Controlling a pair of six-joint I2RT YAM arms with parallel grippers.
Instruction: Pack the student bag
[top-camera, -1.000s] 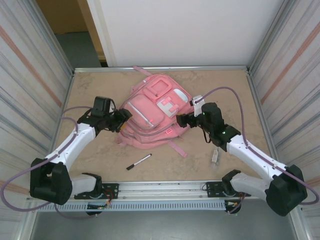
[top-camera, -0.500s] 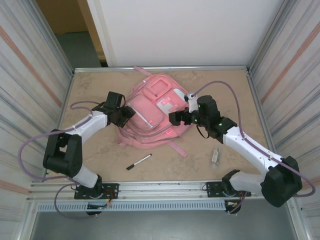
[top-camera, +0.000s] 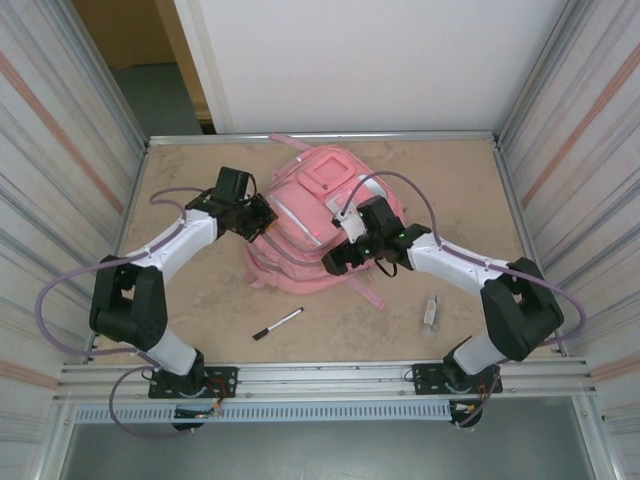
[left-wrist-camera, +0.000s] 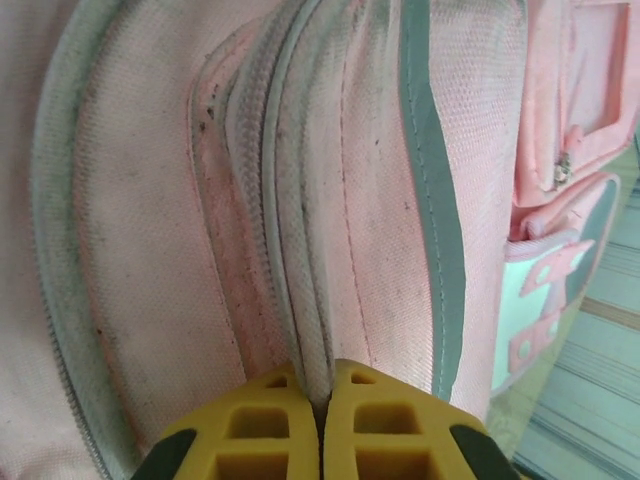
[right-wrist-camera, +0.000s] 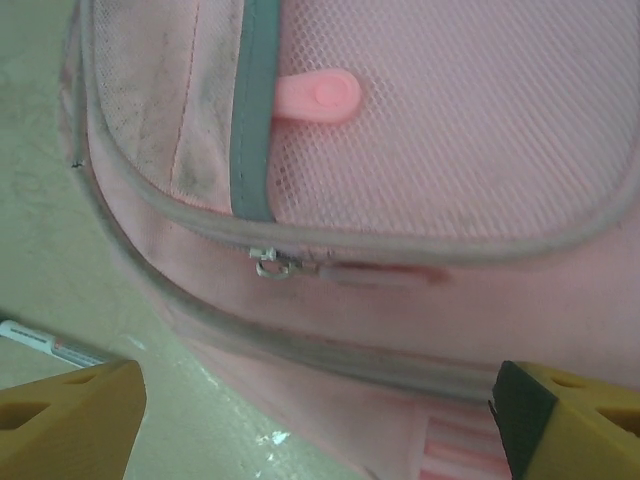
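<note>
Student bag (top-camera: 305, 200), one; left hand (left-wrist-camera: 322, 420) pinches its zip seam, right hand (right-wrist-camera: 318, 425) wide open.

Student bag (top-camera: 300, 235): pink throughout, a fine mesh weave recorded close up. Grey piping and a grey band are noted along the seams, white patches on a side pocket, dark smudges on the fabric. Zip tab (right-wrist-camera: 318, 97): brighter pink. Left gripper (left-wrist-camera: 322, 425) and right gripper (right-wrist-camera: 320, 420): yellow fingers, dark at the corners. Left arm (top-camera: 175, 250) and right arm (top-camera: 455, 262): white, black joints. Cables (top-camera: 420, 195): mauve. Table (top-camera: 200, 300): beige, marbled. Pen (top-camera: 277, 323): white, black-capped.
</note>
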